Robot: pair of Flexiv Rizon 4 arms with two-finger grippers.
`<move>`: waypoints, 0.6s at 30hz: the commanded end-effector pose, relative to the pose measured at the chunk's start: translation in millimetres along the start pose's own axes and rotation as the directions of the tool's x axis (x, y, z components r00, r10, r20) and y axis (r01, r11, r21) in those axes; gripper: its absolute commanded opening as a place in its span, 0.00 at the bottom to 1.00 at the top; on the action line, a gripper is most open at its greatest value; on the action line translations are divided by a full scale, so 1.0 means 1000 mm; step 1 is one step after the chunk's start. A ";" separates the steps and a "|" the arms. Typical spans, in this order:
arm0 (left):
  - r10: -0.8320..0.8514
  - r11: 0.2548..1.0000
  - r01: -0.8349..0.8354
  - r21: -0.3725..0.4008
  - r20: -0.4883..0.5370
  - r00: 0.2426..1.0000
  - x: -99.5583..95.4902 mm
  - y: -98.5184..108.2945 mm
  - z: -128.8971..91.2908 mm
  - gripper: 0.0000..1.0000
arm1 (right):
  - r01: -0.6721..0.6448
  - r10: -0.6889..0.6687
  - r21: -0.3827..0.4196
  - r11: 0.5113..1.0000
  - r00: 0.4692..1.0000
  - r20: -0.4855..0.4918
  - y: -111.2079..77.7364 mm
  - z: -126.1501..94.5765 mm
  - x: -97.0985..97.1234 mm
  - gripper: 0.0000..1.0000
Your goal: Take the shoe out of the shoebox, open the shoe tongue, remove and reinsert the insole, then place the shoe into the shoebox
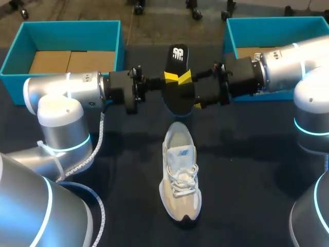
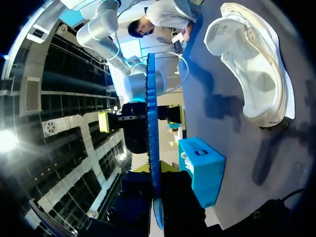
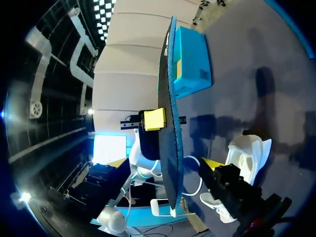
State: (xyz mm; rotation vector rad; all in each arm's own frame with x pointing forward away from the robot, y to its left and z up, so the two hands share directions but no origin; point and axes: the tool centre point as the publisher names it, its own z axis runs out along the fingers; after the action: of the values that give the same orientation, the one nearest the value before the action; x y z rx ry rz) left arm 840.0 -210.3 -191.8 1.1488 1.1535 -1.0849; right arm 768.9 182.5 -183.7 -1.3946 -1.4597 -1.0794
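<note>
Insole [image 1: 177, 95], black, held in air over far middle of table [image 1: 128, 170]; edge-on in both wrist views. Left gripper [image 1: 171, 77] clamped on insole's middle. Right gripper [image 1: 192, 91] spread wide, one finger each side of insole, neither touching (gap plain in right wrist view). Shoe [image 1: 180, 172] on its sole at table centre, below and apart from insole. Left shoebox [image 1: 67, 25] at far left corner, right shoebox [image 1: 272, 21] at far right corner; arms cover their near walls. Left gripper's second finger hidden behind insole.

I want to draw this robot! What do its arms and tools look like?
The left arm and right arm are fat silver tubes with rounded joints and glowing blue rings. The left tool and right tool are black with yellow tips. A white coiled cable runs along the left arm.
</note>
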 end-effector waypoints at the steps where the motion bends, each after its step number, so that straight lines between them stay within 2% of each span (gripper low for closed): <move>1: 0.004 1.000 -0.004 -0.003 0.005 1.000 0.003 0.000 0.007 0.00 | 0.004 -0.004 -0.009 1.000 1.000 0.004 0.003 0.010 0.000 0.47; 4: 0.006 1.000 -0.006 -0.002 0.007 1.000 0.003 0.001 0.008 0.00 | 0.011 -0.011 -0.019 1.000 1.000 -0.005 0.001 0.009 -0.001 0.42; 6: 0.008 1.000 -0.008 -0.001 0.010 1.000 0.002 0.000 0.009 0.00 | 0.011 -0.011 -0.025 1.000 1.000 -0.005 0.000 0.008 -0.001 0.34; 18: 0.000 1.000 0.000 0.010 0.025 1.000 -0.001 -0.003 0.008 0.00 | 0.011 -0.013 -0.053 0.999 0.999 -0.033 0.000 0.006 -0.008 0.31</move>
State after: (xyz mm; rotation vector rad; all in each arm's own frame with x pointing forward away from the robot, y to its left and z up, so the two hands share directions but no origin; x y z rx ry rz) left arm 837.5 -217.6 -189.8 1.1388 1.1325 -1.1026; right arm 771.3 183.8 -190.8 -1.3964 -1.4307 -1.1436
